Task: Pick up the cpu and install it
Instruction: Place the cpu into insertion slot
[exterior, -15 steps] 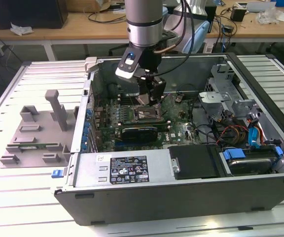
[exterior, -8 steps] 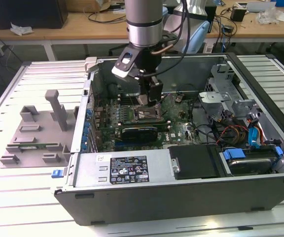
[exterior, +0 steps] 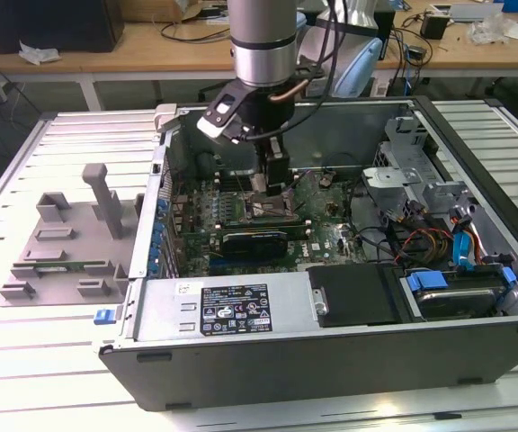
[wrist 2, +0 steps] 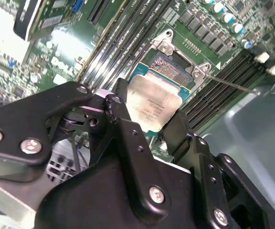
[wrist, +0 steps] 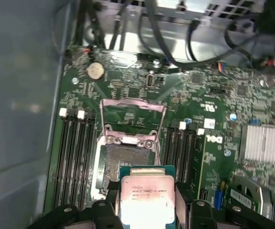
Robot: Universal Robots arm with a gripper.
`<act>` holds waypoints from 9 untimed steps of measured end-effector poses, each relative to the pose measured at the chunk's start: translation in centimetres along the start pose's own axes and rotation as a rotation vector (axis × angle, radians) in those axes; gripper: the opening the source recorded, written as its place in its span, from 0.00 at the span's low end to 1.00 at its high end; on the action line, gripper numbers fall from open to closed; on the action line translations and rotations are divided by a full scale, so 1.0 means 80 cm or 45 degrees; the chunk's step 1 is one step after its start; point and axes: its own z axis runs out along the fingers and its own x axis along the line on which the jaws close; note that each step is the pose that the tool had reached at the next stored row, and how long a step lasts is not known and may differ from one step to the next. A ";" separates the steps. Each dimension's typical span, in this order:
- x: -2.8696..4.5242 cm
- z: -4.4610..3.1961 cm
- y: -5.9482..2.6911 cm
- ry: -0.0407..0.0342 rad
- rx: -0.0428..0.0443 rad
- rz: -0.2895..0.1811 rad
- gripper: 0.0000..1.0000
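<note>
My gripper (exterior: 272, 183) reaches down into the open computer case and is shut on the cpu. The cpu (wrist 2: 152, 102) is a flat square chip with a silver top and green rim, clamped by its edges between the two black fingers (wrist 2: 123, 119). In the first wrist view the cpu (wrist: 147, 195) hangs just above the near edge of the open socket (wrist: 128, 160). It is slightly tilted, and part of it overlaps the socket opening. The socket's metal load plate (wrist: 133, 110) is flipped back. In the exterior view the socket (exterior: 266, 209) lies directly under the gripper.
Memory slots (wrist: 73, 152) flank the socket on both sides. A black graphics card (exterior: 254, 241) lies just in front of the socket, and a silver heat sink (wrist: 264, 143) is nearby. Cables and drive bays (exterior: 430, 234) crowd the exterior view's right. Grey tray blocks (exterior: 70, 243) stand outside the case.
</note>
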 end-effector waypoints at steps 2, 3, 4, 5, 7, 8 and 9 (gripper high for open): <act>0.0000 0.0005 0.000 -0.0025 0.001 0.046 0.54; 0.0000 0.0007 0.000 -0.0038 0.002 0.068 0.54; 0.0000 0.0008 0.000 -0.0045 0.002 0.080 0.54; 0.0000 0.0011 0.000 -0.0047 0.002 0.084 0.54; 0.0006 0.0055 0.000 -0.0048 0.002 0.084 0.54; 0.0012 0.0093 0.000 -0.0049 0.002 0.081 0.54; 0.0016 0.0111 0.000 -0.0048 0.002 0.079 0.54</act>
